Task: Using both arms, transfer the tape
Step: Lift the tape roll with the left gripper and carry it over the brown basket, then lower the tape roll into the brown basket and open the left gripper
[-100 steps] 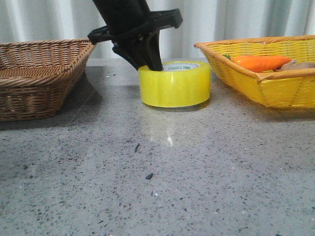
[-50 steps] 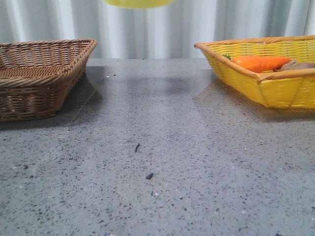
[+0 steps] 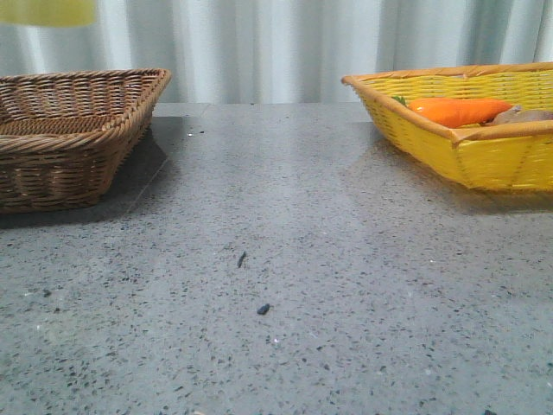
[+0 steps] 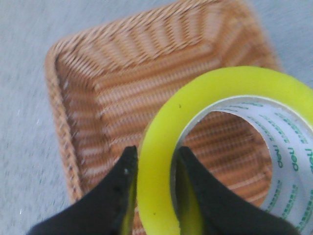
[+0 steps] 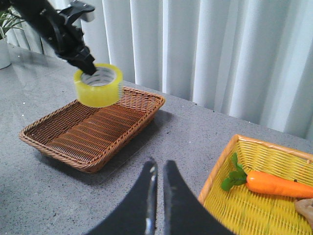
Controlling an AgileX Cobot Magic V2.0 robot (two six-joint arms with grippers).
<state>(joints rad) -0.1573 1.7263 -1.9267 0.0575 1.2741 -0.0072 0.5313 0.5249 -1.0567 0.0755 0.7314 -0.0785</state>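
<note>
The tape (image 4: 225,147), a yellow roll with a white core and green print, hangs in my left gripper (image 4: 155,155), which is shut on the roll's wall, one finger outside and one inside. It is held in the air above the brown wicker basket (image 4: 112,83). In the right wrist view the tape (image 5: 98,84) hangs over the brown basket (image 5: 93,128), held by my left gripper (image 5: 87,62). In the front view only the tape's lower edge (image 3: 47,11) shows at the top left. My right gripper (image 5: 159,167) is shut and empty above the table.
A yellow wicker basket (image 3: 467,147) stands at the right and holds an orange carrot (image 3: 458,110). The brown basket (image 3: 69,130) stands at the left. A potted plant (image 5: 5,44) is at the far edge in the right wrist view.
The left gripper lifted the tape off the table, then carried it left; the tape now shows only at the top left corner of the front view.
</note>
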